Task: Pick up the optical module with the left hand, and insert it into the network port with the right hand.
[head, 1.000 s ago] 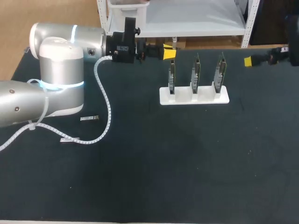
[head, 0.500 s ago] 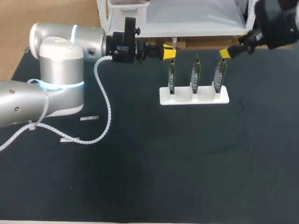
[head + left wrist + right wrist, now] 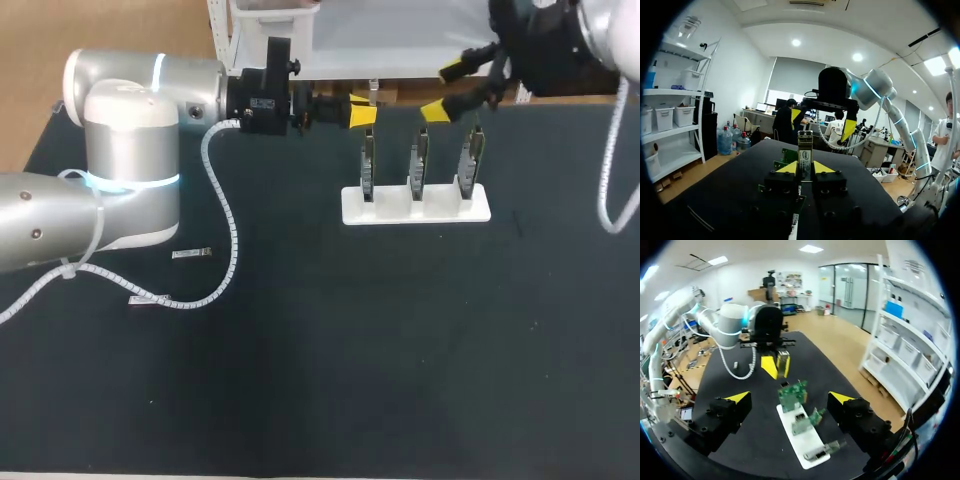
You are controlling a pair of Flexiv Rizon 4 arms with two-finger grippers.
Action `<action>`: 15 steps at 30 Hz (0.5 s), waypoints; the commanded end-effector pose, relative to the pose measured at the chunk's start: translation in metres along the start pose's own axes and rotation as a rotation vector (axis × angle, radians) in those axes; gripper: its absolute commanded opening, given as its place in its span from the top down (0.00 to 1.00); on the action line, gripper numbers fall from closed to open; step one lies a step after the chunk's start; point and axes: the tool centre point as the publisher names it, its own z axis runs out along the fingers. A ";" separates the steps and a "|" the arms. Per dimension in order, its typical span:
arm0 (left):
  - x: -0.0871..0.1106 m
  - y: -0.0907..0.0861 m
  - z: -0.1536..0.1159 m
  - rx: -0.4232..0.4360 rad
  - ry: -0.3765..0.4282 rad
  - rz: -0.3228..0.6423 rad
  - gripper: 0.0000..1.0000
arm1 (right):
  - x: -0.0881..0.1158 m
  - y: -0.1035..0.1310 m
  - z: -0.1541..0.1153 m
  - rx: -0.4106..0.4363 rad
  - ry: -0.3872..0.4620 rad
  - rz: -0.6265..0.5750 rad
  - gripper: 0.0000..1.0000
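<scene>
Left gripper (image 3: 805, 168) is clamped on the optical module (image 3: 805, 147); right gripper (image 3: 446, 90) hangs wide open above the white stand (image 3: 440, 208).

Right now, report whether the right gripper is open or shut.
Open: right gripper fingers stand wide apart, nothing gripped; the card stand lies ahead.

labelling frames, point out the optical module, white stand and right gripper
optical module (image 3: 805, 157): left wrist view, its body
white stand (image 3: 440, 208): head view, its base
right gripper (image 3: 446, 90): head view, between fingertips
</scene>
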 end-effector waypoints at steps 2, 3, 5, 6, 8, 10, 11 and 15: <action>0.001 -0.001 0.000 -0.005 -0.003 0.001 1.00 | -0.012 -0.001 0.017 -0.412 0.003 -0.032 0.00; 0.001 -0.001 0.000 -0.005 -0.003 0.001 1.00 | -0.013 -0.001 0.019 -0.414 0.004 -0.037 0.00; 0.001 -0.001 0.000 -0.005 -0.003 0.001 1.00 | -0.017 0.001 0.025 -0.420 0.004 -0.045 0.00; 0.001 -0.001 0.000 -0.005 -0.003 0.001 1.00 | -0.018 0.002 0.027 -0.420 0.006 -0.052 0.00; 0.001 -0.001 0.000 -0.005 -0.003 0.001 1.00 | -0.020 0.004 0.030 -0.419 0.005 -0.054 0.00; 0.001 -0.001 0.000 -0.005 -0.003 0.001 1.00 | -0.021 0.005 0.034 -0.405 0.000 -0.054 0.00; 0.001 -0.001 0.000 -0.005 -0.003 0.001 1.00 | -0.021 0.006 0.035 -0.394 -0.005 -0.053 0.00; 0.001 -0.001 0.000 -0.005 -0.003 0.001 1.00 | -0.023 0.007 0.039 -0.346 -0.037 -0.039 0.00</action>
